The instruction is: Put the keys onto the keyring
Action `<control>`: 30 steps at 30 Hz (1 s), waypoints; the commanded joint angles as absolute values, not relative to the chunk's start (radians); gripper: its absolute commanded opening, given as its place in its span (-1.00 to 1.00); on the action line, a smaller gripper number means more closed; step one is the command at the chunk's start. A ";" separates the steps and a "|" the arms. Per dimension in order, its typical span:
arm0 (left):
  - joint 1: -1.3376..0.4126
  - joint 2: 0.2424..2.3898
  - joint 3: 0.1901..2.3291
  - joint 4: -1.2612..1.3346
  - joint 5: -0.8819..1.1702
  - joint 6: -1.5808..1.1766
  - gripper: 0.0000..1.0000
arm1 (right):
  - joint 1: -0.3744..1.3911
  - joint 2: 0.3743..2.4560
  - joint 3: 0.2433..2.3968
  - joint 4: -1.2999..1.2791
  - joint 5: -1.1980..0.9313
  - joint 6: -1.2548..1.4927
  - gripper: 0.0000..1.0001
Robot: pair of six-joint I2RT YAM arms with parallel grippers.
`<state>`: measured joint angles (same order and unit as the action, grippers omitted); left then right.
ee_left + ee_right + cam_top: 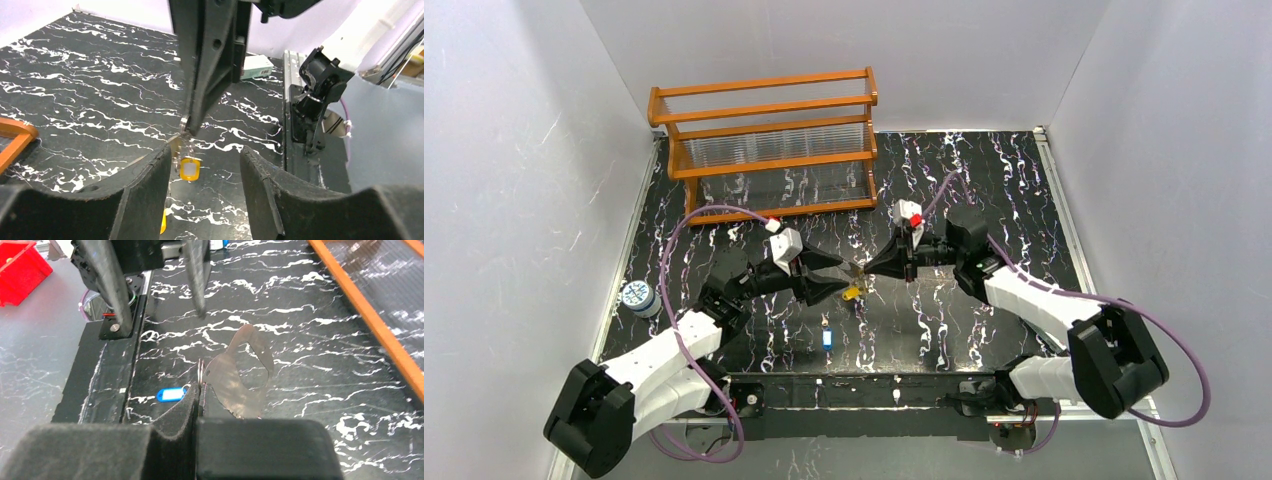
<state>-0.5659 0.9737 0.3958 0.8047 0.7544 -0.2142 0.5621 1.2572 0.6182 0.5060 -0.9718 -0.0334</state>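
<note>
right gripper [199, 390] pinches thin silvery wire keyring [200, 371] | left gripper [203, 152] spread round yellow-headed key [190, 168] just below keyring | light, slippery, I judge; I'd take its plastic head

The left pincer [832, 277] and right pincer [871, 266] nearly meet beside a yellow key [852, 292].

A: What sort of place is pictured?
B: A robotics lab cell: white panel walls [514, 150] enclose a black marbled bench [984, 190], with purple-cabled robot arms [669, 352] bolted along its near edge.
</note>
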 commanded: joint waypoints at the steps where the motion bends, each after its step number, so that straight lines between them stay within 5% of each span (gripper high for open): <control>1: -0.572 0.939 0.379 0.828 0.786 -0.058 0.03 | 0.549 1.347 0.727 0.625 -0.988 0.025 -0.97; 30: -0.797 1.023 0.364 0.855 0.640 0.248 -0.30 | 0.581 1.155 0.474 0.801 -1.124 -0.381 -0.97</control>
